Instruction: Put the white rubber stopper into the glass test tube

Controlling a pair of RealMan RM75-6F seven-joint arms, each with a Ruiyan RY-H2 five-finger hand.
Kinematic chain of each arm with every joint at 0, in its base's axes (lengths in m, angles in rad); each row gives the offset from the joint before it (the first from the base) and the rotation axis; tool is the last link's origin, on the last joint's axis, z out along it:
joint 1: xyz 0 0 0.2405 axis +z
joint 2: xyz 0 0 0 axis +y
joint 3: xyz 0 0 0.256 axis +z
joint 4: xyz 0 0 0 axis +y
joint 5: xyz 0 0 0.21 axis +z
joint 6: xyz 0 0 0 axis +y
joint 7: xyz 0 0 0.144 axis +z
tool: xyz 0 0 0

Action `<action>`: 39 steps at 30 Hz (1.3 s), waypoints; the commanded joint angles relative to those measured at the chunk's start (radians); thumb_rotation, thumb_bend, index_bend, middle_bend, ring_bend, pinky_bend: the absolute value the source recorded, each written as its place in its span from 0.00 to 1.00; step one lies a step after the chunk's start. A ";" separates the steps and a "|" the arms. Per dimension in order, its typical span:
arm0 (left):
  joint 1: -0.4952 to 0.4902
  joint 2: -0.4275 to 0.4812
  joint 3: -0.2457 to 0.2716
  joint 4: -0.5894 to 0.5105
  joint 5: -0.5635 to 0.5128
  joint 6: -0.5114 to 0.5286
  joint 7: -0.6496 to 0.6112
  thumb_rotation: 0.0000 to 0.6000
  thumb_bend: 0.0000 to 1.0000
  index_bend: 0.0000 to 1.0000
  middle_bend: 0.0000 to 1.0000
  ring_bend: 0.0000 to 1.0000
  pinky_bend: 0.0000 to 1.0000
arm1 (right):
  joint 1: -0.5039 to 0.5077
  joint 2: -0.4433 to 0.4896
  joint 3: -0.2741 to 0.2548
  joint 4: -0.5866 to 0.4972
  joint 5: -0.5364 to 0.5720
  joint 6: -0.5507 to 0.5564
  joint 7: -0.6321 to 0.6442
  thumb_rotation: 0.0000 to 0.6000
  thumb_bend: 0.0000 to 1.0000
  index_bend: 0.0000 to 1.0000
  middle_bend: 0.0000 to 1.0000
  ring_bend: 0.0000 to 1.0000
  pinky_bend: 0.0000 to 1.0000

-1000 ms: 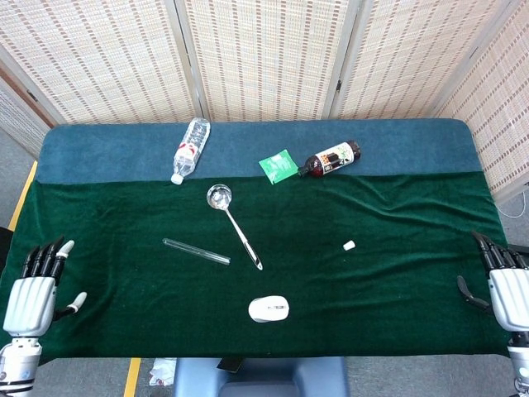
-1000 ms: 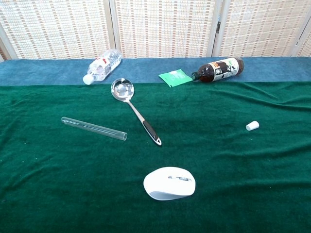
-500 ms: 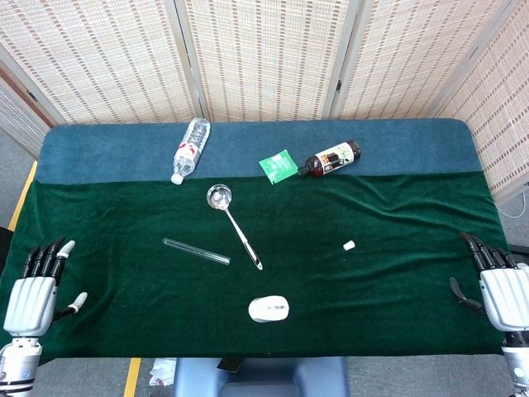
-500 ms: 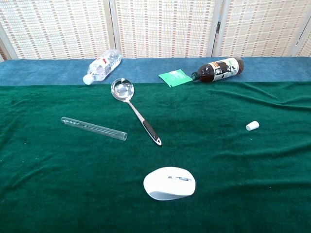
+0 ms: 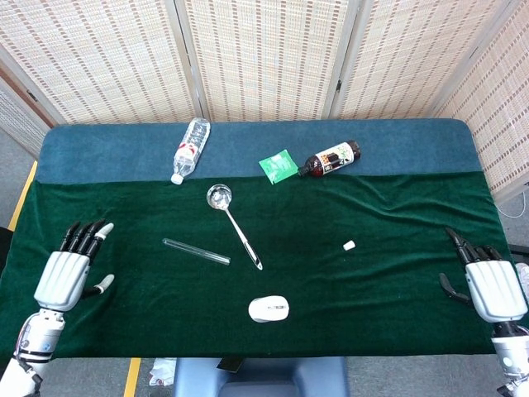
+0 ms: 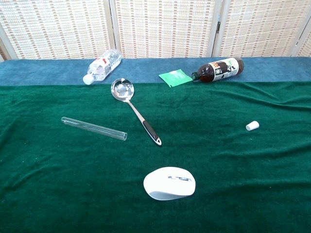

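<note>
The glass test tube (image 5: 196,251) (image 6: 94,128) lies flat on the green cloth, left of centre. The small white rubber stopper (image 5: 349,245) (image 6: 252,125) lies on the cloth to the right, well apart from the tube. Only the head view shows the hands. My left hand (image 5: 68,271) hovers over the cloth's left side, fingers spread, holding nothing, left of the tube. At the cloth's right edge my right hand (image 5: 485,283) is also spread and empty, right of the stopper.
A metal ladle (image 5: 234,223) (image 6: 134,110) lies beside the tube. A white computer mouse (image 5: 269,308) (image 6: 169,183) sits near the front edge. At the back lie a clear water bottle (image 5: 190,149), a green packet (image 5: 278,165) and a dark bottle (image 5: 331,158).
My left hand has moved inward and forward over the cloth toward the tube. My right hand has shifted slightly inward from the right edge. The objects have not moved.
</note>
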 commanded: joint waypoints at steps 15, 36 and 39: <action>0.045 -0.001 0.044 0.009 -0.006 0.054 -0.017 1.00 0.26 0.11 0.11 0.11 0.00 | 0.341 -0.144 0.058 0.072 0.277 -0.627 -0.142 0.65 0.90 0.10 0.90 1.00 0.98; 0.066 -0.004 0.064 0.014 -0.020 0.062 -0.019 1.00 0.26 0.10 0.11 0.11 0.00 | 0.477 -0.235 0.040 0.174 0.432 -0.805 -0.109 0.63 0.96 0.14 0.92 1.00 0.99; 0.067 -0.004 0.064 0.014 -0.021 0.062 -0.019 1.00 0.26 0.10 0.11 0.11 0.00 | 0.480 -0.232 0.036 0.158 0.422 -0.795 -0.101 0.63 0.96 0.14 0.92 1.00 0.99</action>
